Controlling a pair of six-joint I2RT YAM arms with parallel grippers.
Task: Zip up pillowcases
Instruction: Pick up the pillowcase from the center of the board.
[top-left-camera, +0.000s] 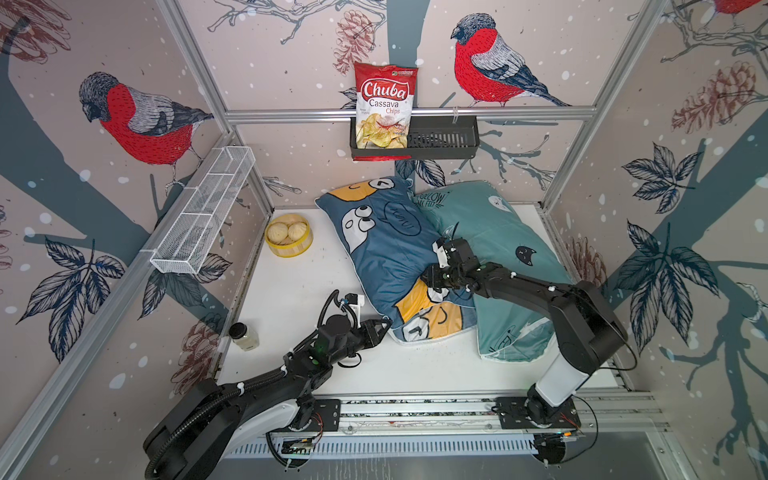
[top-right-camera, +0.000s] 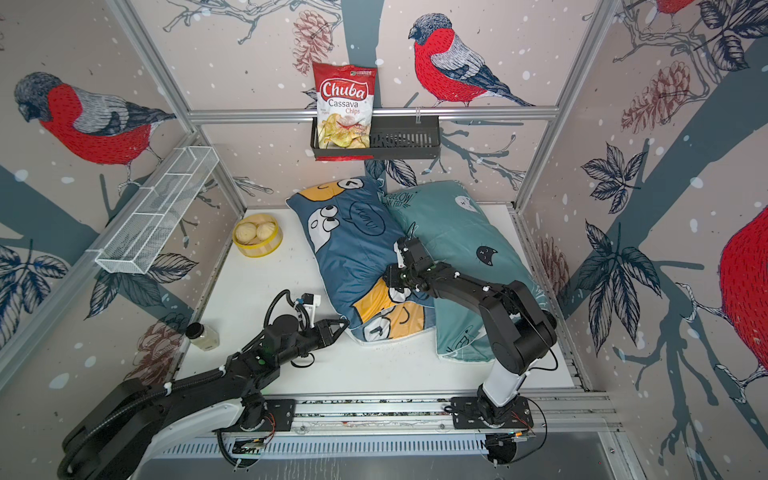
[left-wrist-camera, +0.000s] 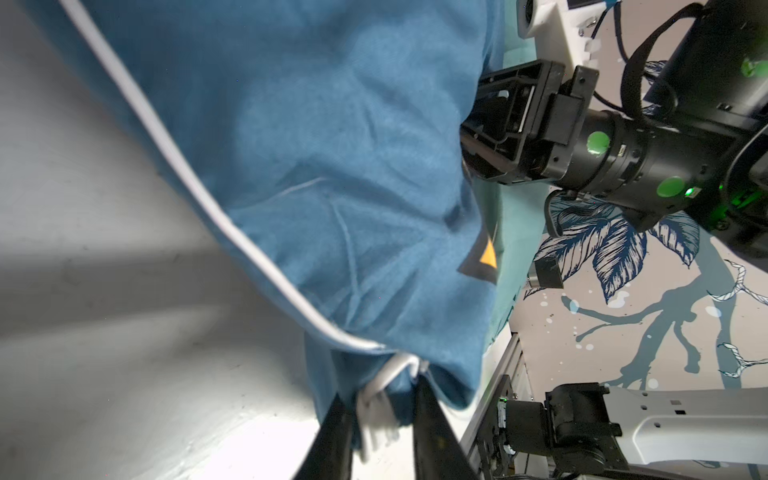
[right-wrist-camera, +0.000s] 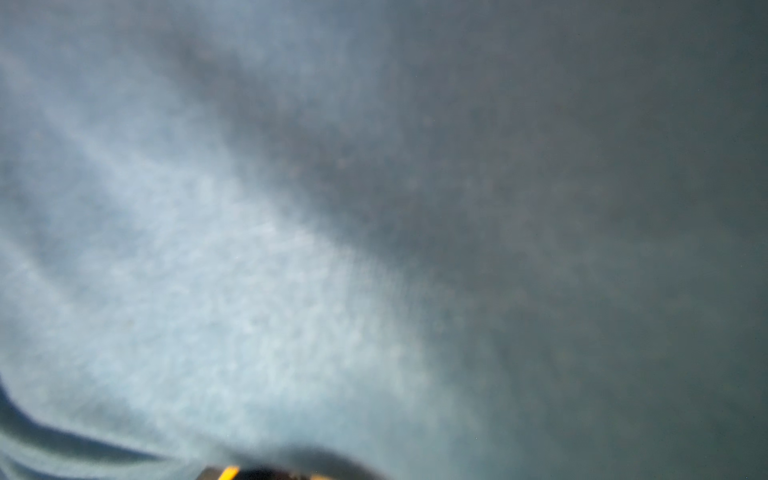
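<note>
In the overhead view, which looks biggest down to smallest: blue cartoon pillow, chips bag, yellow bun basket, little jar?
blue cartoon pillow
chips bag, hung nearer the camera, so perhaps flattered
yellow bun basket
little jar

I see bare tabletop (top-left-camera: 299, 286) from six to nine, with a lane between the jar (top-left-camera: 245, 336) at eight and the steamer basket (top-left-camera: 289, 237) at ten. The dark blue pillow (top-left-camera: 386, 253), teal pillow (top-left-camera: 494, 232) and right arm (top-left-camera: 523, 286) block twelve to five.

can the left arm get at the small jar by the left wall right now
Probably, once freed: the jar stands on bare table close beside the arm with nothing between, but the left gripper is pinching a corner of the blue pillowcase.
</note>
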